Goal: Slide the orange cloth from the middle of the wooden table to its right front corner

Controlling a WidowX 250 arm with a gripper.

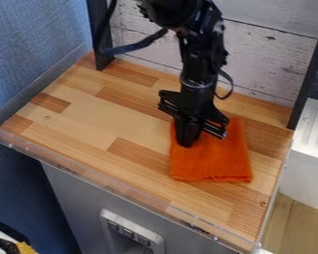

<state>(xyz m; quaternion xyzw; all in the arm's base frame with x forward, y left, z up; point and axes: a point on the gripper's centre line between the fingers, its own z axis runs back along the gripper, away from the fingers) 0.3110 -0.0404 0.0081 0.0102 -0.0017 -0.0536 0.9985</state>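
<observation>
The black robot arm (200, 54) comes in from the top edge of the frame, right of the middle, and hangs almost straight down over the wooden tabletop (115, 124). Its upper joints are bunched at the top of the frame, and the wrist drops below them to a wide crosspiece that slants from upper left down to lower right. Under this, the black gripper (188, 141) points down at the upper left part of the orange cloth (214, 161), its lower end overlapping the fabric in the view. The claw is nearly shut, but whether it is pinching the fabric, I cannot tell. The cloth lies right of the frame's middle, roughly rectangular, with its lower edge toward the front of the tabletop.

A thick black cable (138, 45) bends across the upper left to the arm, and a thinner one loops out on the wrist's right side. Behind the arm stands a whitewashed plank panel (268, 54) between a black post (99, 34) at upper left and another at upper right. Clear edging (109, 187) runs along the tabletop's front, above a grey cabinet front (75, 198). A textured blue wall (32, 44) fills the upper left.
</observation>
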